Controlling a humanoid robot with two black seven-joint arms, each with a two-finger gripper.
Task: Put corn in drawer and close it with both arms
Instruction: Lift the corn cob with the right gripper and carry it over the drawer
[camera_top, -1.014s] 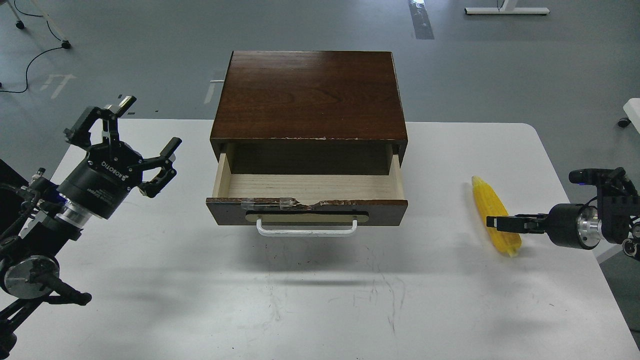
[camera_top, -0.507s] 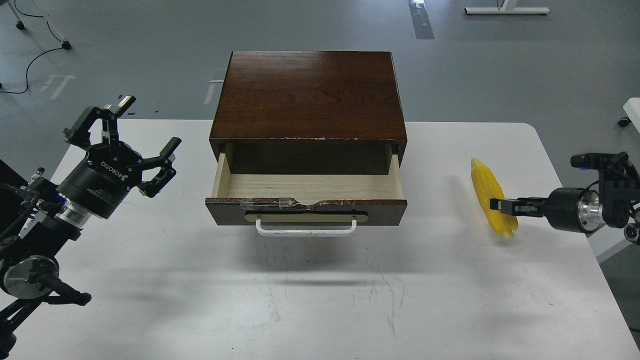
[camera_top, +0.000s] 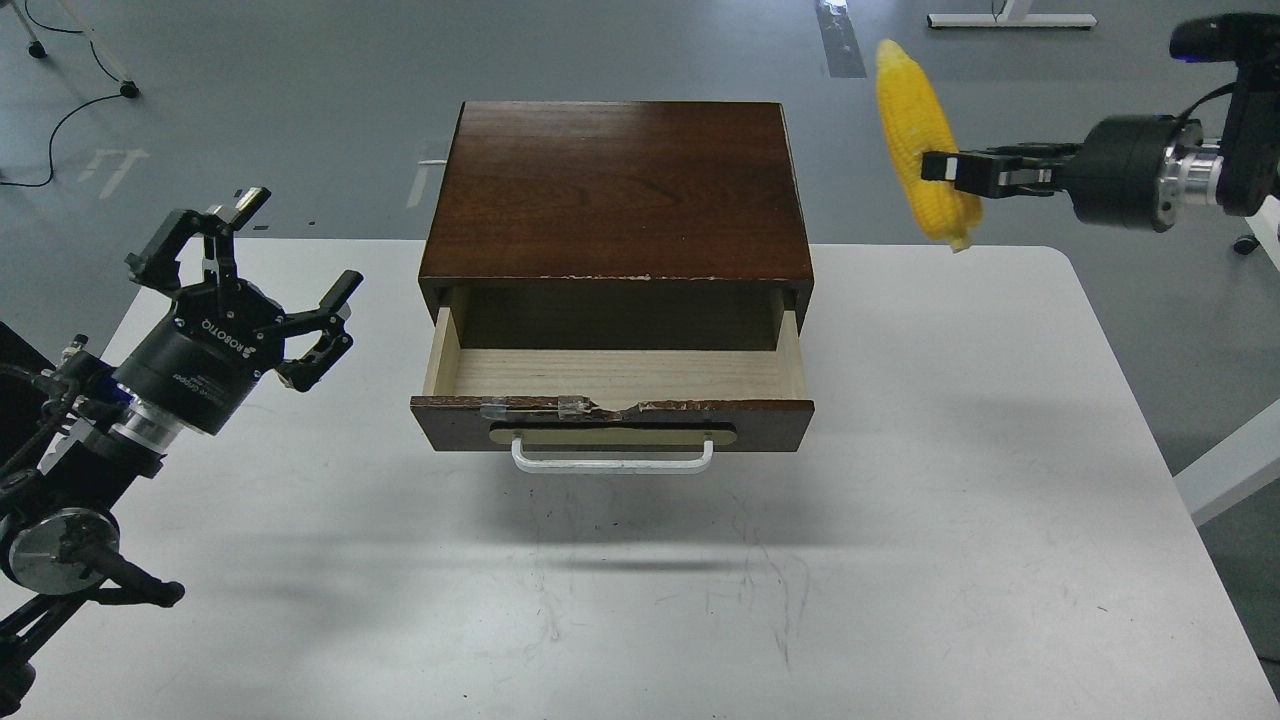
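Grey-floored lab, white worktop (camera_top: 900, 520): right pincer (camera_top: 935, 168) is gripping the corn (camera_top: 915, 120) aloft at two o'clock, left pincer (camera_top: 290, 270) is waiting wide at nine, drawer (camera_top: 615, 425) gaping, drop and closing undone.

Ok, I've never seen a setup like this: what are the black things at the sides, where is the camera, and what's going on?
The camera sits in the robot's head, looking down at a white table. The black things are its two arms. The left gripper hangs open and empty. The right gripper is shut on a yellow corn, held in the air. On the table stands a brown cabinet with its drawer pulled open and empty.
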